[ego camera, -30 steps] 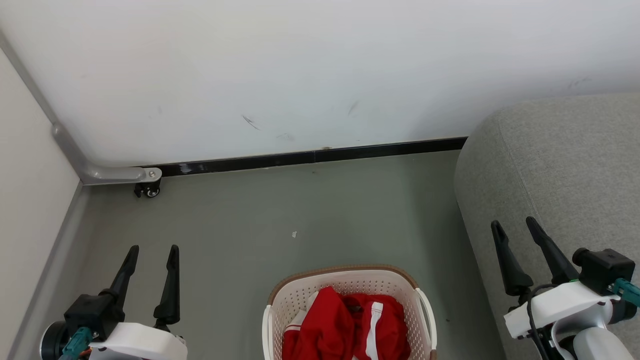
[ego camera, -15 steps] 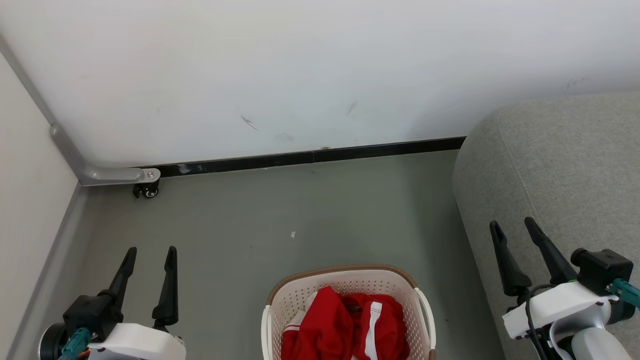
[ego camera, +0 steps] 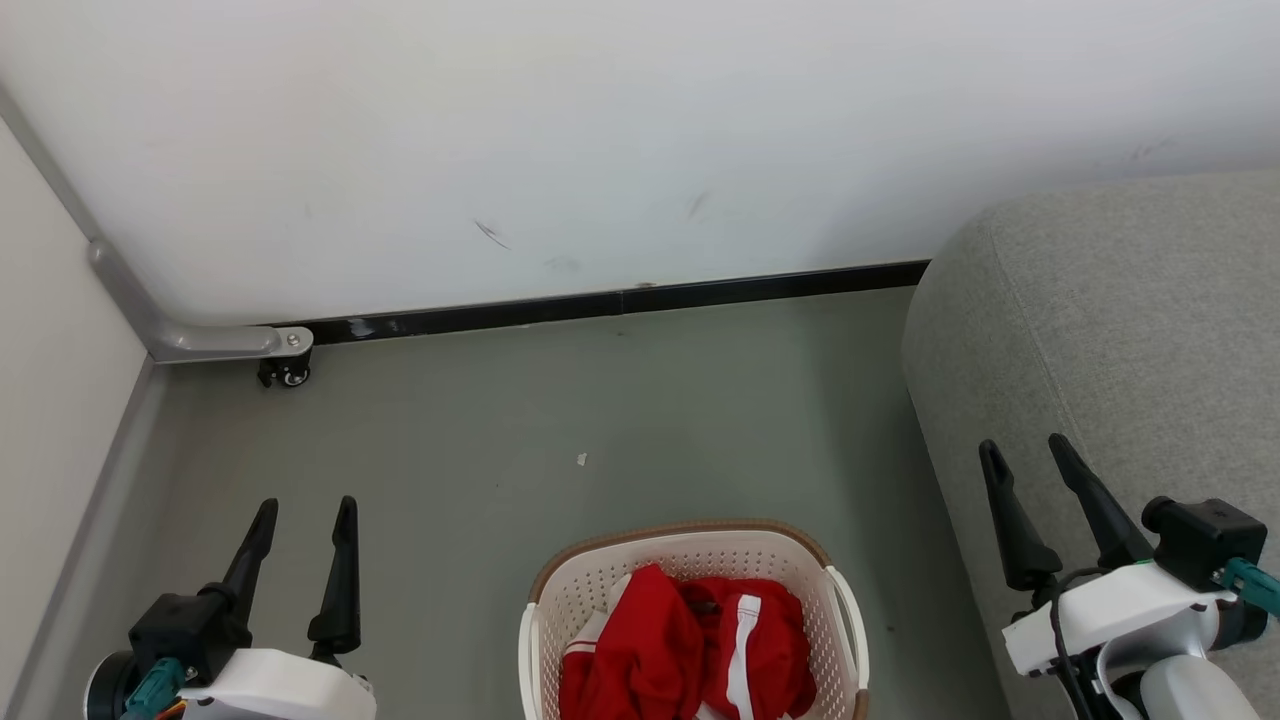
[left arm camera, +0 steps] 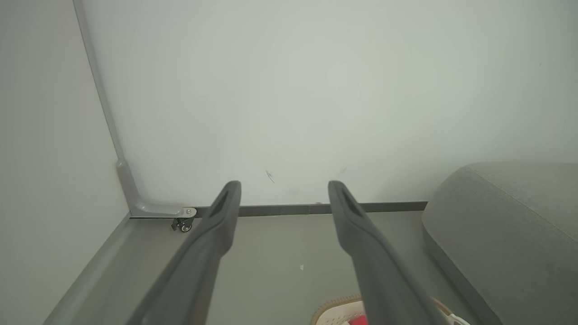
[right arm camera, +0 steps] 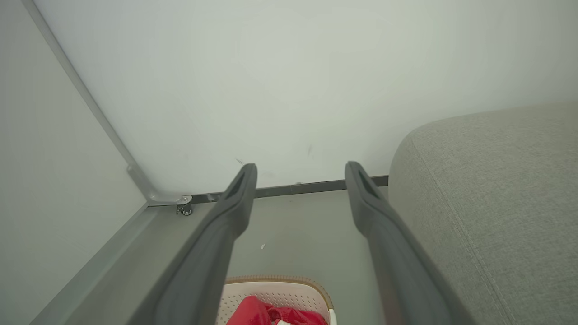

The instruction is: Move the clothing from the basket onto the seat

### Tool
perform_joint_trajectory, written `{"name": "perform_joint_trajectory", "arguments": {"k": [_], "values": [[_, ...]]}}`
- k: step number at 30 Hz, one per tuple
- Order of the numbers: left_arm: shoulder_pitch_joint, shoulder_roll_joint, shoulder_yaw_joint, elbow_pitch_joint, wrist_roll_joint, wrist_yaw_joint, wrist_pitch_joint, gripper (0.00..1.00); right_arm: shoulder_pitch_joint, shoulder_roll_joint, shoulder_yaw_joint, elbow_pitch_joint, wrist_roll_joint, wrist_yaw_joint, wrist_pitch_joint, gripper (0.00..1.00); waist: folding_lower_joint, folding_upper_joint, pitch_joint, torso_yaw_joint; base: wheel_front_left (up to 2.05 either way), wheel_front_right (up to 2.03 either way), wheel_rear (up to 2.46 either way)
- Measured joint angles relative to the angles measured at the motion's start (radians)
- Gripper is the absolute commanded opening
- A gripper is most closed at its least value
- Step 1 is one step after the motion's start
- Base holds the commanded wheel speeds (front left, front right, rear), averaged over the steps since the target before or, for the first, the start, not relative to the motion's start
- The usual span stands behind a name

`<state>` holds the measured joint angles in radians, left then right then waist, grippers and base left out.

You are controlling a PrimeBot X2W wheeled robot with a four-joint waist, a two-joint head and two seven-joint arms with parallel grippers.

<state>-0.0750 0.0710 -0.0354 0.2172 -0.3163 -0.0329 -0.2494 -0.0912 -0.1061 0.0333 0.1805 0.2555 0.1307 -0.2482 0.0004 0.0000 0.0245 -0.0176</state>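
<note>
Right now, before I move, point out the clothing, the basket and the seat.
clothing (ego camera: 645, 655): head view, left red fold.
basket (ego camera: 690, 555): head view, perforated far wall.
seat (ego camera: 1130, 330): head view, grey top surface.

A white wall (ego camera: 600, 130) is standing well ahead of the left pincer (ego camera: 307, 502) and the right pincer (ego camera: 1022, 442), carrying faint dark scuffs (ego camera: 489, 233). A black skirting strip (ego camera: 620, 300) is running along its foot. Ahead of the left pincer, a grey metal bracket (ego camera: 215, 343) is sitting on a small black caster (ego camera: 285, 372). A tiny white scrap (ego camera: 581, 459) is lying on the grey-green floor (ego camera: 620, 400) between the two pincers, slightly further forward. A pale panel (ego camera: 50, 380) is standing outside the left pincer.
</note>
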Motion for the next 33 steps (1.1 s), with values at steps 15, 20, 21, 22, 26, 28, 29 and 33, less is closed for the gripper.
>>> {"name": "perform_joint_trajectory", "arguments": {"k": [15, 20, 21, 22, 26, 28, 29, 33], "values": [[-0.009, -0.002, 0.01, 0.0, 0.002, -0.007, 0.0, 1.0, -0.001, 0.008, -0.014, -0.012, 0.0, 0.0, 0.0, 1.0, -0.0001, 0.0, 0.055, -0.011, 0.0, 0.0, 0.0], [-0.035, -0.003, 0.011, -0.001, 0.004, -0.015, 0.0, 1.0, -0.032, 0.01, -0.017, -0.017, 0.0, 0.0, -0.001, 1.0, -0.0001, 0.0, 0.082, -0.018, 0.0, 0.0, 0.0], [-0.039, -0.003, 0.011, -0.001, 0.004, -0.015, 0.0, 1.0, -0.037, 0.011, -0.017, -0.017, 0.0, 0.0, -0.002, 1.0, -0.0001, 0.0, 0.087, -0.019, 0.0, 0.0, 0.0], [-0.041, -0.004, 0.01, -0.002, 0.004, -0.015, 0.0, 1.0, -0.04, 0.011, -0.017, -0.018, 0.0, 0.0, -0.002, 1.0, -0.0001, 0.0, 0.092, -0.02, 0.0, 0.0, 0.0], [-0.043, -0.005, 0.007, -0.002, 0.01, -0.021, 0.0, 1.0, -0.04, 0.012, -0.016, -0.017, 0.002, 0.0, -0.003, 1.0, -0.0001, 0.0, 0.111, -0.024, 0.0, 0.0, 0.0], [-0.045, -0.005, 0.006, -0.002, 0.011, -0.024, 0.0, 1.0, -0.04, 0.013, -0.015, -0.018, 0.002, 0.0, -0.003, 1.0, -0.0002, 0.0, 0.122, -0.026, 0.0, 0.0, 0.0], [-0.047, -0.005, 0.006, -0.001, 0.011, -0.024, 0.0, 1.0, -0.04, 0.014, -0.015, -0.018, 0.002, 0.0, -0.003, 1.0, -0.0001, 0.0, 0.127, -0.027, 0.0, 0.0, 0.0], [-0.065, -0.005, 0.0, -0.001, 0.013, -0.024, 0.0, 1.0, -0.041, 0.016, -0.014, -0.021, 0.002, 0.0, -0.003, 1.0, -0.0001, 0.0, 0.149, -0.031, 0.0, 0.0, 0.0]]}}
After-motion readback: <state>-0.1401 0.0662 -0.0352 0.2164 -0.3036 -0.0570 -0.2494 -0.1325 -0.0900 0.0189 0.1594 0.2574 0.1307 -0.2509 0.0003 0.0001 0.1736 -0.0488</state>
